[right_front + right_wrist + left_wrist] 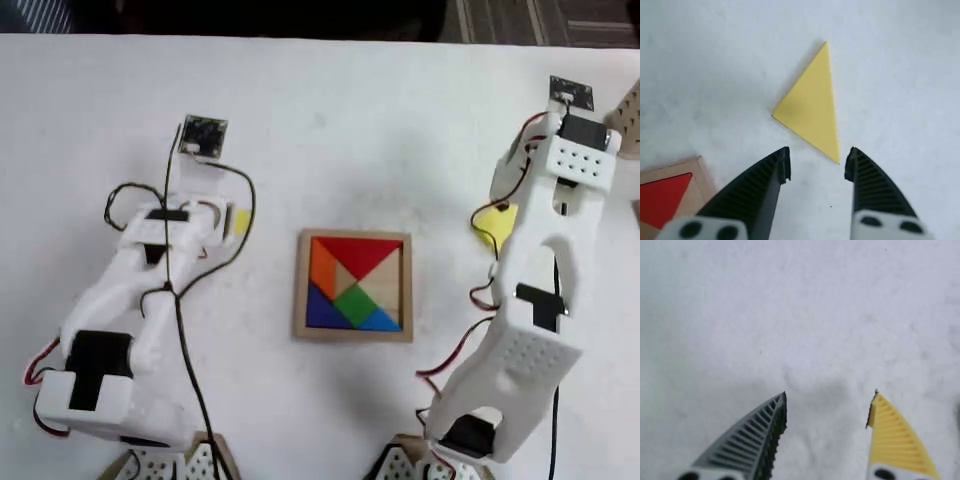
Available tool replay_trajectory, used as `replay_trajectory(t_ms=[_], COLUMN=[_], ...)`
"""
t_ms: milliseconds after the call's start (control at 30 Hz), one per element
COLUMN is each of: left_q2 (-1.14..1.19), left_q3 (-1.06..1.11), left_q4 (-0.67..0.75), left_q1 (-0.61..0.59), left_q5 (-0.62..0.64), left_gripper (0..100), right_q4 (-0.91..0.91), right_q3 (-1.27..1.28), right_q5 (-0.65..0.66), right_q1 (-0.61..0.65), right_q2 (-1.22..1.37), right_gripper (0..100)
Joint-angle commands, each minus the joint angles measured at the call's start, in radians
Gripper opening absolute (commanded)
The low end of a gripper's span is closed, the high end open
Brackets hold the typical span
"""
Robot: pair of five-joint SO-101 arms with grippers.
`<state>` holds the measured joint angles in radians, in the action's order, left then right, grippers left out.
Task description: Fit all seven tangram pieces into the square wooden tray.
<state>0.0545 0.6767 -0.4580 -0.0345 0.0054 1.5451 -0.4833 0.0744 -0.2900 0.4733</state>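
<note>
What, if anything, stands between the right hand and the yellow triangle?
Nothing visible does. The right hand is open just short of the yellow triangle, with only white table between them.

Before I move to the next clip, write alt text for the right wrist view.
A yellow triangle lies flat on the white table just ahead of the right gripper, which is open and holds nothing. A corner of the wooden tray, with a red piece in it, sits nearby.
</note>
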Motion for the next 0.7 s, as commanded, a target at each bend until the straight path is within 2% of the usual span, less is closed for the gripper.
replay_trajectory(t_ms=[0, 133, 200, 467, 667], left_q2=[-0.05, -0.047, -0.047, -0.05, -0.044], left_q3=[-0.035, -0.037, -0.037, -0.029, -0.037], left_q4=[-0.017, -0.015, -0.015, -0.015, -0.012], left_q1=[-0.016, -0.016, -0.016, -0.012, -0.012], left_q5=[-0.014, -0.014, -0.011, -0.008, -0.006], left_gripper=[29, 28, 28, 28, 28], right_q4=[0.004, -0.008, -0.008, -0.031, -0.031], right_q3=[-0.046, -0.049, -0.049, -0.04, -0.02], right_q5=[0.002, -0.008, 0.005, 0.009, -0.046], right_q1=[-0.008, -0.01, -0.013, -0.062, -0.005], right_q2=[-0.013, -0.024, -0.019, -0.013, 0.013], right_gripper=[14.9, 6.1, 5.7, 22.4, 27.1])
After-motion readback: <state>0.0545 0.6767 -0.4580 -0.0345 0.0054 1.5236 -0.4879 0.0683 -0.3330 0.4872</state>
